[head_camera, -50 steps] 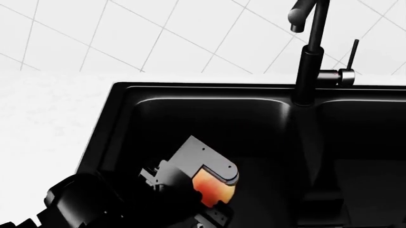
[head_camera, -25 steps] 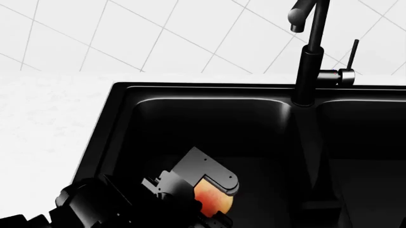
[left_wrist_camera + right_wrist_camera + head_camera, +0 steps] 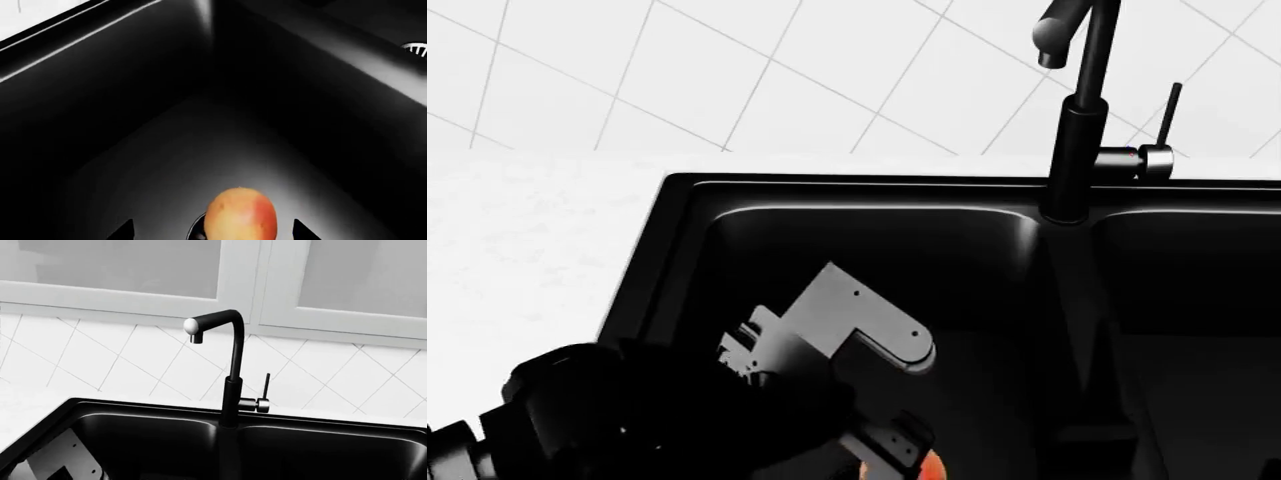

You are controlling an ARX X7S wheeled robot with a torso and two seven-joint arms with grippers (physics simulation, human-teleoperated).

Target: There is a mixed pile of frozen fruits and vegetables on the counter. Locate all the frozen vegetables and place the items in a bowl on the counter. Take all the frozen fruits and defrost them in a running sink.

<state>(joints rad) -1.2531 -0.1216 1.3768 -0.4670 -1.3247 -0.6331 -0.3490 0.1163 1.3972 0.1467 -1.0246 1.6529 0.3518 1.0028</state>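
Between end effector (image 3: 210,230) tips, fruit (image 3: 241,215) (upright)

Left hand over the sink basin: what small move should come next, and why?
Probably lift the left hand straight up out of the sink. The wrist view shows the orange-red fruit lying on the basin floor with the fingertips spread wide either side, apparently not touching it.

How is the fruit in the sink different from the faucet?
The fruit is orange-red with a yellowish side; the faucet is black with a pale tip. The fruit is small and rounded; the faucet is a tall, thin pipe that bends over at the top. The fruit sits low in the sink's left basin by the left end effector; the faucet stands up on the back rim between the two basins. Both belong to the sink area.
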